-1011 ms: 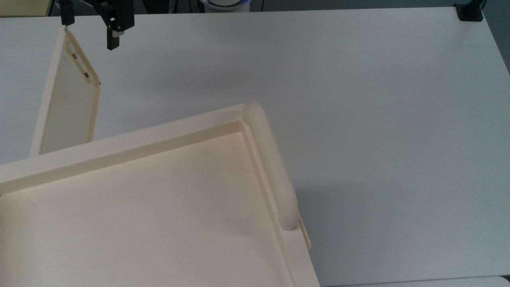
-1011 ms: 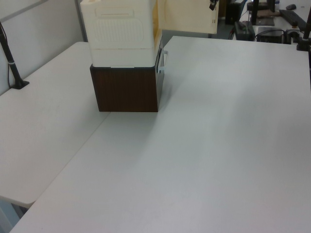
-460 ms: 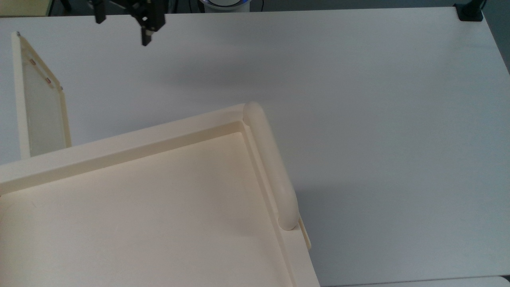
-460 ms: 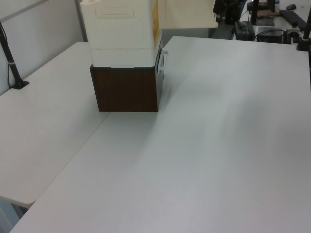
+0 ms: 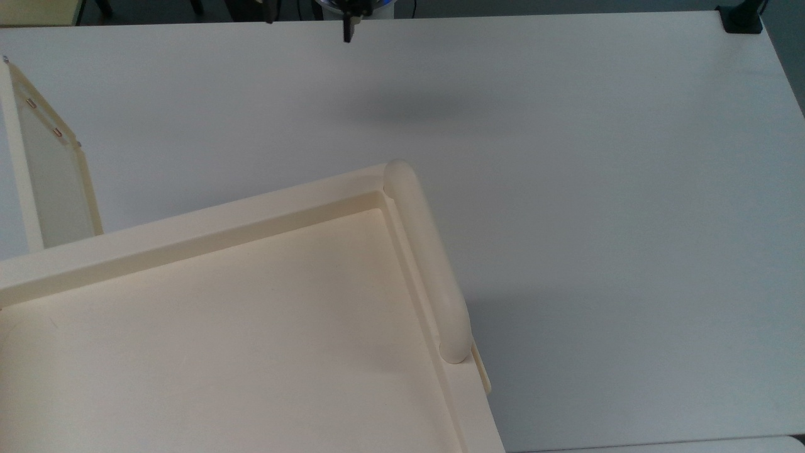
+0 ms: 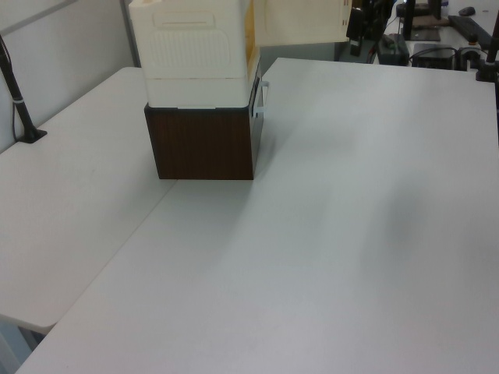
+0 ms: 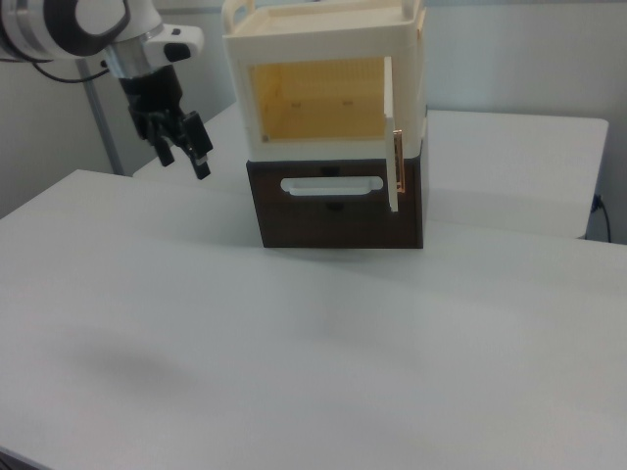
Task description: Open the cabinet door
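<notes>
We see the cabinet top (image 5: 220, 340) run off the top view's left and bottom edges. The cabinet door (image 5: 53, 182) has its lower end hidden behind that top's rim. The gripper (image 5: 308, 19) is cut by the top view's upper edge, leaving just two dark fingertips. In the left view the door (image 6: 300, 22) and the cabinet (image 6: 199, 54) are clipped by the upper edge, and the gripper (image 6: 360, 31) blends into dark clutter.

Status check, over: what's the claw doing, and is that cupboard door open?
Gripper open, holding nothing, apart from the cabinet. Cabinet door swung wide open, yellow inside showing. Table bare between them.
</notes>
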